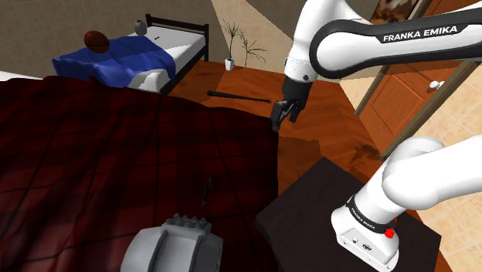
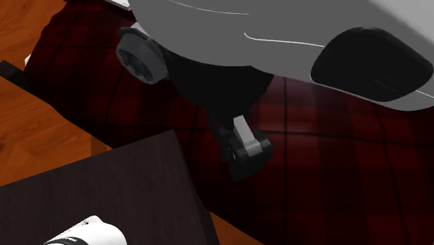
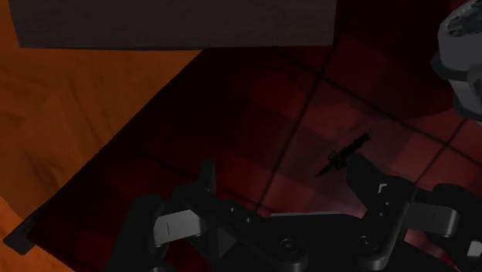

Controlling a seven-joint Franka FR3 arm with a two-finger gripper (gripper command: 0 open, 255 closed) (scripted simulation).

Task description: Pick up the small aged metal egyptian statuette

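While the gripper [image 3: 282, 181] hangs spread, the statuette [image 3: 344, 154] lies flat, slanting across the checked blanket.

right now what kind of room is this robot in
Most likely a bedroom: there is a bed with a blue blanket, a dark red checked blanket on a second, nearer bed, and a potted plant by the wall.

This is a bedroom in a home. A bed [image 1: 179, 40] with a blue blanket [image 1: 108, 60] stands on wooden floor [image 1: 232, 83], a potted plant [image 1: 231, 59] just beside it.
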